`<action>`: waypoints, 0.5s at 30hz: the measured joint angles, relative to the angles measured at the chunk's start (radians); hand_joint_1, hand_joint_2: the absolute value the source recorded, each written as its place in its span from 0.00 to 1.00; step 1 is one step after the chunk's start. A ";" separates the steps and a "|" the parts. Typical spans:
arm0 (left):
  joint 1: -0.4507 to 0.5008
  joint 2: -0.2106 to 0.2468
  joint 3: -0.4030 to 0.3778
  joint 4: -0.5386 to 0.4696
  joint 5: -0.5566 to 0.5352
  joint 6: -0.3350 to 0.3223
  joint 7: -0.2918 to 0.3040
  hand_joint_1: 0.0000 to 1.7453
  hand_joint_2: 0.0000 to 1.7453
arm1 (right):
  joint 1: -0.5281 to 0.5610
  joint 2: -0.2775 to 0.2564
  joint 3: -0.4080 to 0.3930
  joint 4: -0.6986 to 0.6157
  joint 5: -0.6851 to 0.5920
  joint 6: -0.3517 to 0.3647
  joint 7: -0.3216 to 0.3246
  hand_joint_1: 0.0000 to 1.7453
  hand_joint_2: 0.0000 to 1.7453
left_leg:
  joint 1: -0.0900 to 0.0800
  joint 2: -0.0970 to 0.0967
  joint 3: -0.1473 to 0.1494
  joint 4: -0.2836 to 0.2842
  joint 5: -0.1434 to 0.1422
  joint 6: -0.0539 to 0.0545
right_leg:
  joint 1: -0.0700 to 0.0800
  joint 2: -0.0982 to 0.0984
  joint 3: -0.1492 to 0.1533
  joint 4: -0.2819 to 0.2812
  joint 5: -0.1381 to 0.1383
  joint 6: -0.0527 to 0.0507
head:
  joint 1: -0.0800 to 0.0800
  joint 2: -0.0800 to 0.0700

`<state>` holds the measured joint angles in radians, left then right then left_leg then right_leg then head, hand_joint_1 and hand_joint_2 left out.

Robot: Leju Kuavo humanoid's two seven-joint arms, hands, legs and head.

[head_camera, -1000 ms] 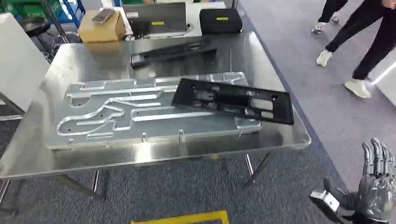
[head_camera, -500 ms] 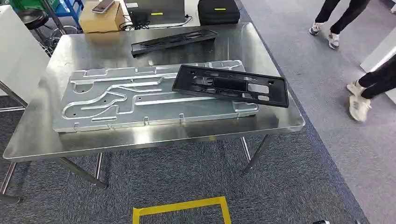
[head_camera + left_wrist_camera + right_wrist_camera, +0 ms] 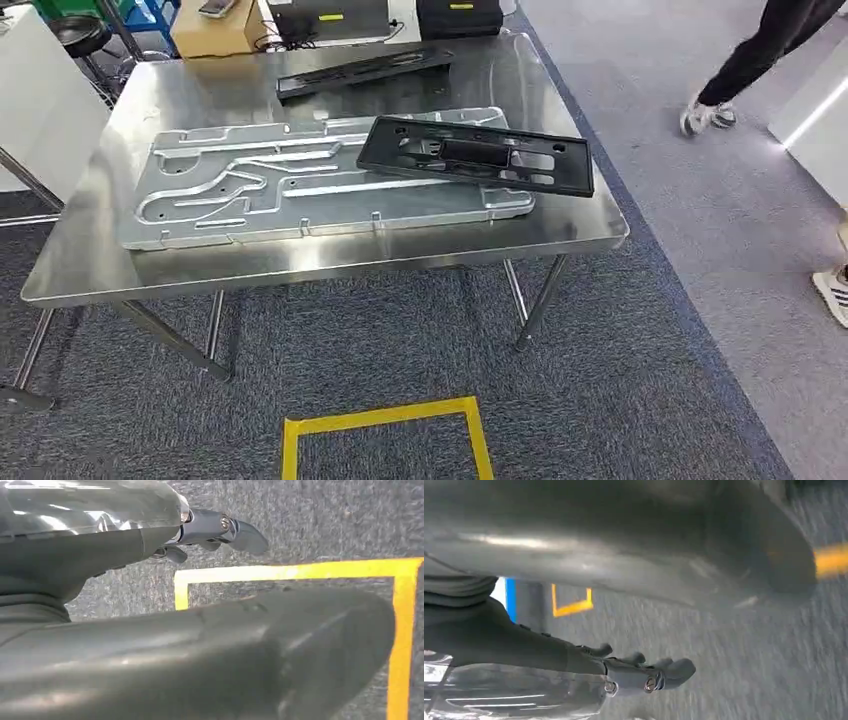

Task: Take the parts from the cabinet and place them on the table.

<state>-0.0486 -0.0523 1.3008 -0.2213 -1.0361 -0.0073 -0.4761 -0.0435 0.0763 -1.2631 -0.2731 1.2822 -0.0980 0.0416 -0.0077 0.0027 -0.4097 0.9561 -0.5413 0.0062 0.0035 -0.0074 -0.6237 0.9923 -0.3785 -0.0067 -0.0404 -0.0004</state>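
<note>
Grey carpet with a yellow taped square (image 3: pixel 387 440) lies in front of a polished stainless steel table (image 3: pixel 560 235), and on that table two parts are already down: a flat black rectangular plastic frame with cut-out windows (image 3: pixel 476 155) rests tilted across the right end of a large machined aluminium plate with milled channels (image 3: pixel 250 190), and a second long narrow black plastic panel (image 3: pixel 360 70) lies farther back, apart from the first. A cardboard box (image 3: pixel 208 32) and dark cases stand beyond the table, and a person's legs (image 3: pixel 760 50) cross the floor to the right. The left hand (image 3: pixel 210 532) hangs over the carpet by the yellow tape, fingers loosely spread and holding nothing; the right hand (image 3: pixel 644 672) likewise hangs empty, fingers apart. Judging by this, at least two deliveries look finished. The cabinet is not visible, so whether more parts wait there I cannot tell; any further fetch would begin with empty hands.
</note>
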 joint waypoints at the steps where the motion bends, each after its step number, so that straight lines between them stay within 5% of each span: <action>1: -0.001 0.000 -0.004 0.000 -0.002 -0.002 0.001 0.00 0.00 | -0.006 0.007 0.000 0.013 0.012 0.014 0.005 0.00 0.00 | -0.001 -0.001 -0.001 -0.003 0.002 0.005 | -0.003 0.001 -0.001 0.000 0.009 0.005 | 0.000 0.000; 3: 0.002 0.002 -0.007 0.000 -0.011 -0.005 0.004 0.00 0.00 | -0.011 0.015 0.000 0.027 0.018 0.031 0.005 0.00 0.00 | 0.005 0.003 -0.016 -0.015 0.029 0.021 | 0.003 0.002 -0.006 -0.011 0.030 0.019 | 0.000 0.000; 4: -0.002 0.002 -0.008 0.000 -0.014 -0.008 0.005 0.00 0.00 | -0.014 0.021 0.000 0.035 0.020 0.039 -0.001 0.00 0.00 | 0.008 0.008 -0.030 -0.017 0.045 0.027 | -0.004 0.006 -0.019 0.007 -0.010 0.022 | 0.000 0.000; 5: -0.003 0.003 -0.009 0.000 -0.017 -0.011 0.008 0.00 0.00 | -0.017 0.024 0.000 0.040 0.023 0.043 -0.006 0.00 0.00 | 0.010 0.007 -0.048 -0.017 0.060 0.034 | -0.007 0.007 -0.035 0.054 -0.084 0.025 | 0.000 0.000; 7: 0.002 0.003 -0.009 0.000 -0.022 -0.011 0.017 0.00 0.00 | -0.021 0.028 0.002 0.048 0.034 0.055 -0.022 0.00 0.00 | 0.009 0.008 -0.081 -0.015 0.084 0.032 | -0.013 0.007 -0.065 0.205 -0.208 0.036 | 0.000 0.000; 8: 0.003 0.003 -0.010 0.000 -0.024 -0.011 0.022 0.00 0.00 | -0.024 0.030 0.005 0.052 0.042 0.063 -0.026 0.00 0.00 | 0.009 0.009 -0.098 -0.013 0.095 0.030 | -0.015 0.006 -0.076 0.275 -0.232 0.041 | 0.000 0.000; 9: 0.002 0.003 -0.010 0.000 -0.025 -0.010 0.026 0.00 0.00 | -0.026 0.030 0.009 0.054 0.048 0.072 -0.031 0.00 0.00 | 0.010 0.010 -0.112 -0.007 0.106 0.028 | -0.017 0.006 -0.074 0.318 -0.226 0.043 | 0.000 0.000; 11: 0.002 0.003 -0.013 0.000 -0.034 -0.009 0.031 0.00 0.00 | -0.028 0.031 0.016 0.060 0.045 0.084 -0.048 0.00 0.00 | 0.011 0.011 -0.152 0.008 0.123 0.022 | -0.020 0.006 -0.009 0.276 -0.146 0.045 | 0.000 0.000; 12: 0.003 0.003 -0.015 0.000 -0.037 -0.009 0.032 0.00 0.00 | -0.030 0.032 0.016 0.061 0.040 0.088 -0.055 0.00 0.00 | 0.011 0.010 -0.169 0.018 0.130 0.018 | -0.022 0.006 0.054 0.198 -0.116 0.044 | 0.000 0.000; 13: 0.002 0.003 -0.019 0.000 -0.045 -0.010 0.032 0.00 0.00 | -0.034 0.033 0.017 0.062 0.038 0.088 -0.058 0.00 0.00 | 0.012 0.009 -0.183 0.029 0.135 0.013 | -0.022 0.006 0.129 0.095 -0.117 0.042 | 0.000 0.000; 14: 0.002 0.003 -0.025 0.000 -0.054 -0.012 0.032 0.00 0.00 | -0.039 0.035 0.018 0.063 0.031 0.088 -0.062 0.00 0.00 | 0.007 0.008 -0.194 0.041 0.139 0.007 | -0.019 0.008 0.194 -0.005 -0.163 0.038 | 0.000 0.000; 15: 0.002 0.005 -0.033 0.000 -0.064 -0.015 0.030 0.00 0.00 | -0.042 0.037 0.018 0.064 0.021 0.088 -0.067 0.00 0.00 | 0.007 0.009 -0.197 0.046 0.144 0.001 | -0.015 0.010 0.205 -0.031 -0.176 0.028 | -0.001 0.000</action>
<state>-0.0468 -0.0474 1.2682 -0.2213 -1.1000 -0.0225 -0.4463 -0.0857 0.1129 -1.2455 -0.2091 1.3028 -0.0103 -0.0255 -0.0008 0.0114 -0.6064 1.0020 -0.3969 0.0067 -0.0112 0.0025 -0.4187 0.9614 -0.5548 0.0208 -0.0416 -0.0004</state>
